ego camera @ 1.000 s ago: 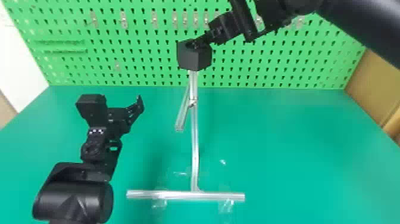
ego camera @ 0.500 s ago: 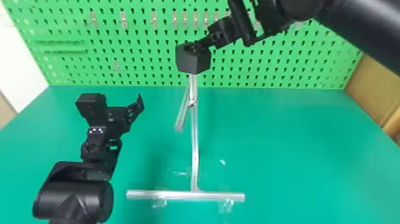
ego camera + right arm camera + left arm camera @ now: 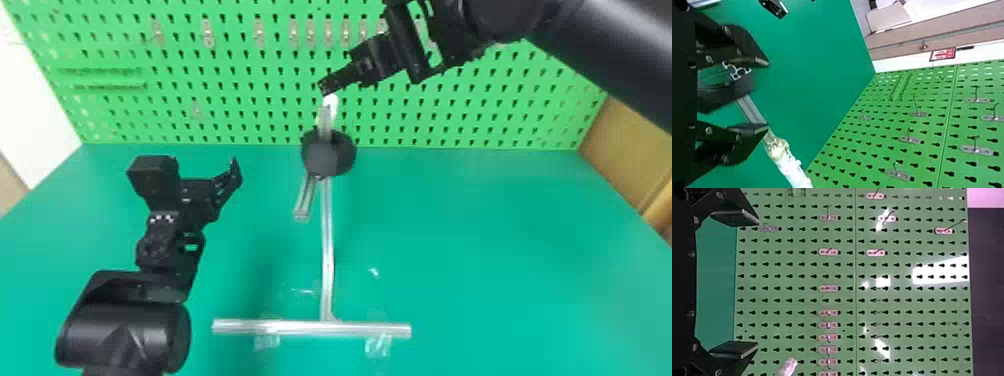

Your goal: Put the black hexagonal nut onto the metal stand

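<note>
Black nut [image 3: 344, 154] around upright post [image 3: 327, 250] — bore apparently upright.

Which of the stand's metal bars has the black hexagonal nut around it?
The tall upright bar: its upper end rises out of the nut. The short slanting bar shows below the nut, and the crossbar lies on the table.

Workshop-like space, green pegboard [image 3: 235, 107], metal hooks [image 3: 207, 34]
</note>
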Robot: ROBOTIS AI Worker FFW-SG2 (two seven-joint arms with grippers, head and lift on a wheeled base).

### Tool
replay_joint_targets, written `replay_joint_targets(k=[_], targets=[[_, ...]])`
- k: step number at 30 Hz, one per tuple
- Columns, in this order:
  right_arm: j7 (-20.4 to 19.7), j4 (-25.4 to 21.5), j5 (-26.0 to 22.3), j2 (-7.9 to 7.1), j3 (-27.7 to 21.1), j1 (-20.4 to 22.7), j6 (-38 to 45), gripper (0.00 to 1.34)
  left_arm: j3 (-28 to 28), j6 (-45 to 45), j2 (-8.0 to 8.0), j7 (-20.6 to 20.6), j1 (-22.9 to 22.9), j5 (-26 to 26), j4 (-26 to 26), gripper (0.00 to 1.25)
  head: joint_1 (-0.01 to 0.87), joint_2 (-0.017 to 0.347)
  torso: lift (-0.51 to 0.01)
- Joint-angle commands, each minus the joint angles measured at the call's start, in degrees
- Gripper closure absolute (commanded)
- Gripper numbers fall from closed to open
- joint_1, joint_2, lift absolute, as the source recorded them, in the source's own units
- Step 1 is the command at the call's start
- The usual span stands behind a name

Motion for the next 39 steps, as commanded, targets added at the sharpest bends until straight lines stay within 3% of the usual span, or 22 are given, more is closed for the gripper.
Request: replay_joint_targets(k=[1,2,3,21,29,39], targets=[[0.0,0.0,-0.24,-0.05,-0.07,-0.06,0.0,0.17,0.05,0.0,0.0,0.0,0.0,0.0,-0.05,0.17,0.693,0.081,-0.001],[0.0,0.0,-0.42,-0.14,-0.07,0.03,0.0,0.03,-0.04,0.0,0.0,0.0,0.0,0.0,0.03,0.17,0.693,0.081,-0.001],[0.0,0.09,-0.42,-0.14,-0.07,0.03,0.0,0.0,-0.04,0.0,0.0,0.0,0.0,0.0,0.03,0.17,0.693,0.081,-0.001],[0.09,0.0,-0.86,-0.23,-0.77,0.38,0.35,0.0,-0.04,0.0,0.0,0.0,0.0,0.0,-0.05,0.17,0.693,0.081,-0.001],[0.27,-7.56,4.59,-1.46,-12.46,3.72,6.5,0.0,0.14,0.0,0.0,0.0,0.18,0.18,-0.05,0.17,0.693,0.081,-0.001],[0.7,-18.19,11.18,-3.04,-32.06,13.21,9.93,0.0,0.23,0.0,0.0,0.0,0.18,0.44,-0.32,0.17,0.693,0.081,-0.001]])
